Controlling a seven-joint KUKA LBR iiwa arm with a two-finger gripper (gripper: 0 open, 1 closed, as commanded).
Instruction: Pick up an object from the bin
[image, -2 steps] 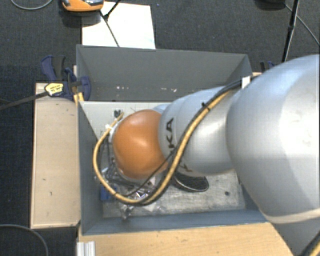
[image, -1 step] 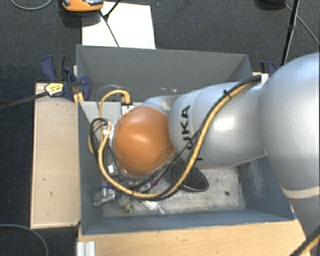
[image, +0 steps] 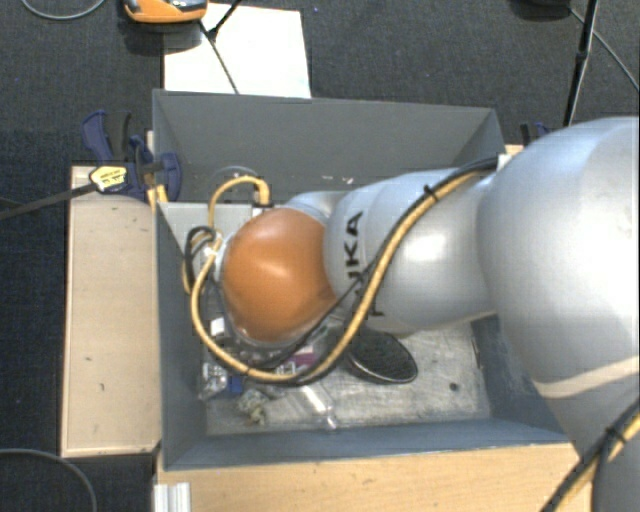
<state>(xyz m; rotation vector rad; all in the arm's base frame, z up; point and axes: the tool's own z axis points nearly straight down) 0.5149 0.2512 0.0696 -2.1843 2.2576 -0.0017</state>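
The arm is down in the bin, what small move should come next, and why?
Probably a short straight lift. The orange wrist cover sits low over small loose things in the lower left of the bin, hiding any grasp; rising would show it.

Silver KUKA arm (image: 450, 250), orange wrist cover (image: 272, 270), yellow cable (image: 390, 250).

Bare bin floor (image: 452, 378) right of black disc (image: 385, 360)

Bright even light from above, soft glare on silver arm (image: 560, 250) and orange cover (image: 275, 270), bin floor (image: 440, 390) shadowed beneath.
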